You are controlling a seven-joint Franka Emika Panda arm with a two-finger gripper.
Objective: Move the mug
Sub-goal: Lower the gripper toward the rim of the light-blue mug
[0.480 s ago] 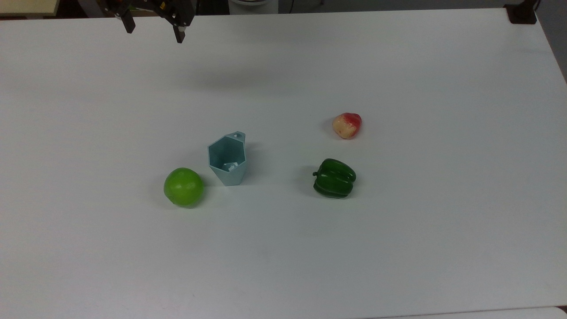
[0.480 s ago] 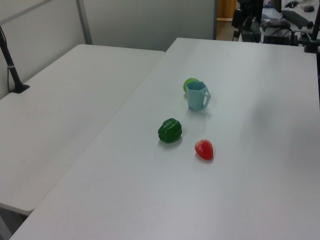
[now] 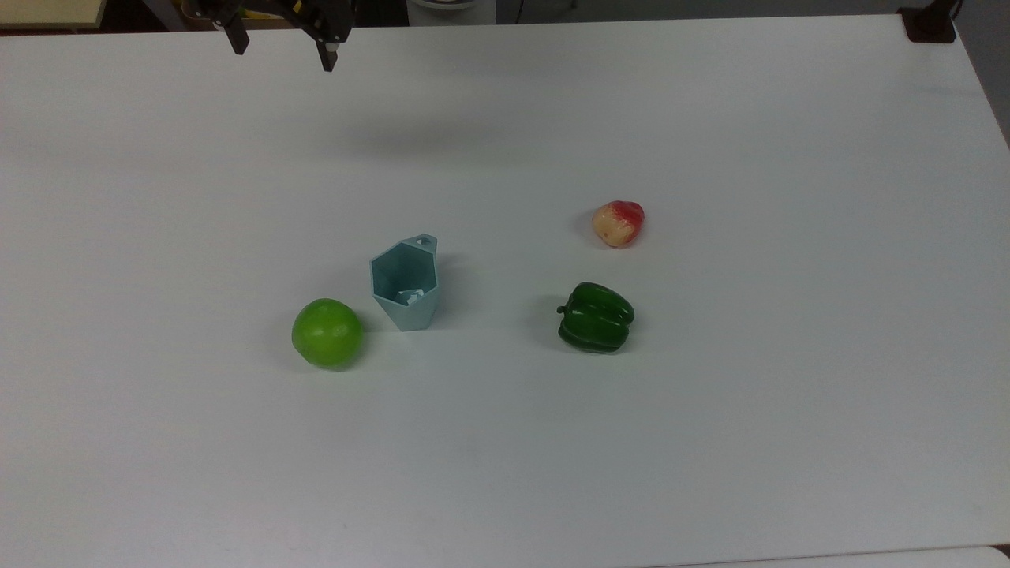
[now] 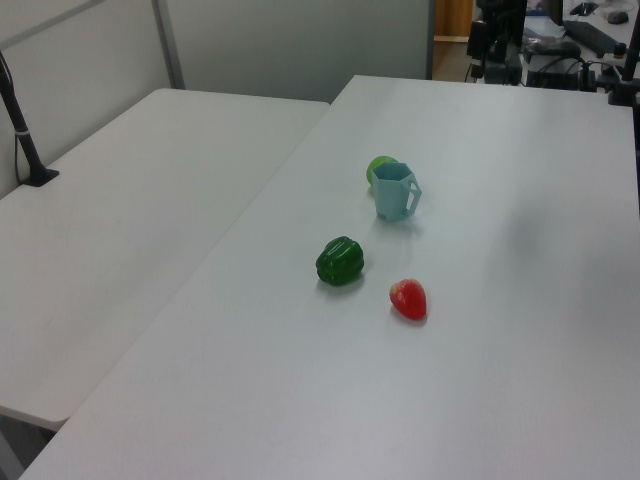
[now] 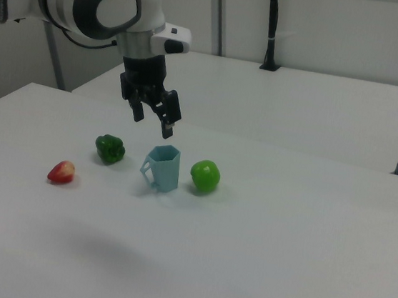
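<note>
I see a white table (image 3: 710, 442) carrying the mug (image 3: 405, 285) upright; a green apple (image 3: 327, 333) sits just beside it, a green pepper (image 3: 596, 317) and a strawberry (image 3: 619, 223) well apart from it.

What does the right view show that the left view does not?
The right view alone shows the arm's white body and gives a clear view of the open gripper hanging in the air, nothing held. The left view alone shows the adjoining table's near edge and a doorway behind. Both share the mug standing upright on the white table, with the green apple beside it, the green bell pepper and the red strawberry.
</note>
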